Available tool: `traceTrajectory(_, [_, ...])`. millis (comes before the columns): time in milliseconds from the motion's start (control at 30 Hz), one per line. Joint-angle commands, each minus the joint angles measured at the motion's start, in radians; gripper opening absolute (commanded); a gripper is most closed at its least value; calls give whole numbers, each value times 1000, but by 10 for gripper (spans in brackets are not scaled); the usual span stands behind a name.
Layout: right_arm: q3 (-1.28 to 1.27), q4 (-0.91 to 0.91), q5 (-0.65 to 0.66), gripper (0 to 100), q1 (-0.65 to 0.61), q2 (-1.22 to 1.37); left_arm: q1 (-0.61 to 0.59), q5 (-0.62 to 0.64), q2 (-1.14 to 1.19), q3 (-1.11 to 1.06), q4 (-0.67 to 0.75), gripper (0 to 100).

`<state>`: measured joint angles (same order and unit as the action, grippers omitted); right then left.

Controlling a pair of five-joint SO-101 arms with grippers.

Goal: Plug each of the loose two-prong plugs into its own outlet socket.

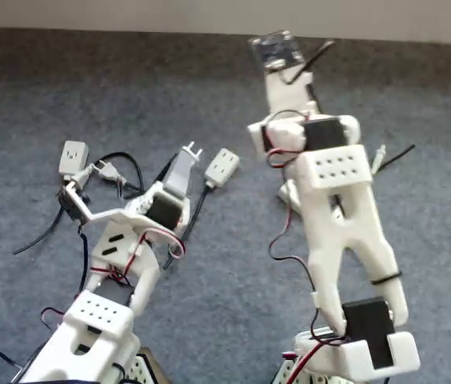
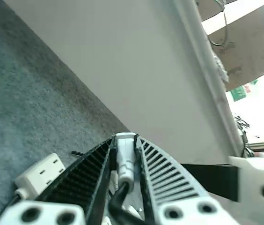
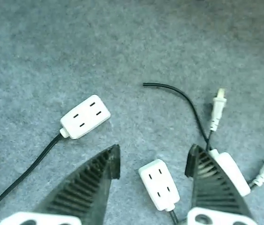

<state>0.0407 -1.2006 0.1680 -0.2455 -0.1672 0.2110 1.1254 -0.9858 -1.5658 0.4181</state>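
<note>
left gripper (image 2: 125,140) clamped a white plug (image 2: 125,161) prongs-forward — seemingly aimed at the nearby socket (image 1: 221,168) — while right gripper (image 3: 154,154) hung wide over a second socket (image 3: 158,184).

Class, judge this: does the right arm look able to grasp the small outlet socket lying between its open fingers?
Probably yes: the right gripper is open, the outlet socket lies on the carpet between its fingers, and nothing covers it.

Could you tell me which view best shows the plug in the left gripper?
The left wrist view: the plug sits close up, clamped in the left gripper. The high view shows its prongs poking out beyond the gripper.
</note>
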Motion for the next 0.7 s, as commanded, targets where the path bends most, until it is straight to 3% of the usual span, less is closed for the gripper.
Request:
traceTrajectory(0, [82, -77, 9, 228, 77, -137, -58, 3, -2, 134, -212, 9])
traceTrajectory(267, [-101, -268, 3, 228, 185, -249, -74, 6, 1, 496, -832, 9])
traceTrajectory(467, [-367, -249, 6, 228, 239, -306, -74, 3, 84, 638, -936, 9])
traceTrajectory(667, [-625, -142, 2, 228, 248, -398, -74, 3, 487, 1003, -1146, 9])
